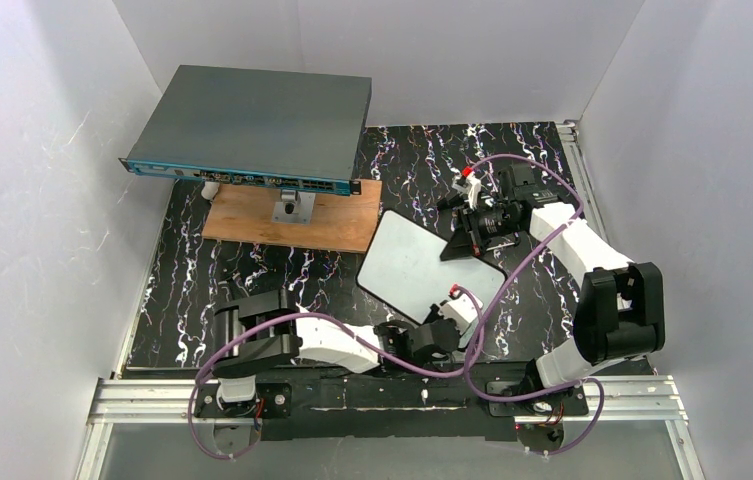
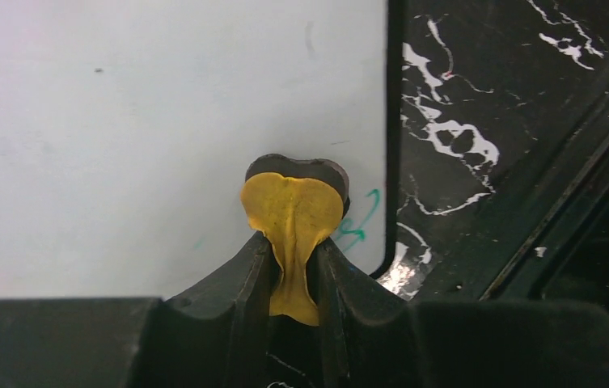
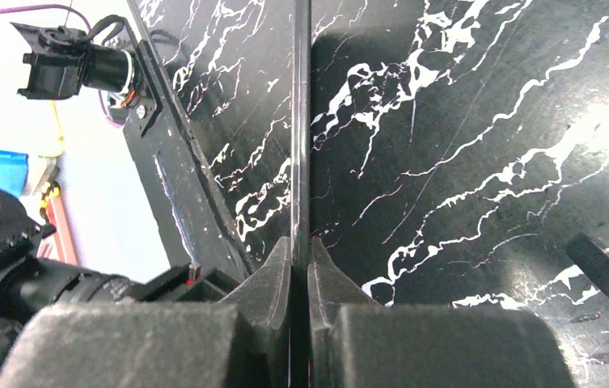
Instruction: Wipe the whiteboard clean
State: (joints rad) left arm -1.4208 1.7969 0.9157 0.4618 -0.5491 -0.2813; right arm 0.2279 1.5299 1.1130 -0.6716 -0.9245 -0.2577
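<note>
The left gripper is pinched tight on a yellow pad with a dark backing. The pad bulges out past the fingertips and presses onto the whiteboard near its corner. Just beside the pad, a few green scribbles sit close to the board's dark edge, while the surface around them looks white. The right gripper is clamped narrow on the board itself, seen edge-on at its far side. The board is held at an angle over the black marbled table, between the two arms. Well apart from it, towards the far left, a grey flat box stands above a wooden plank.
</note>
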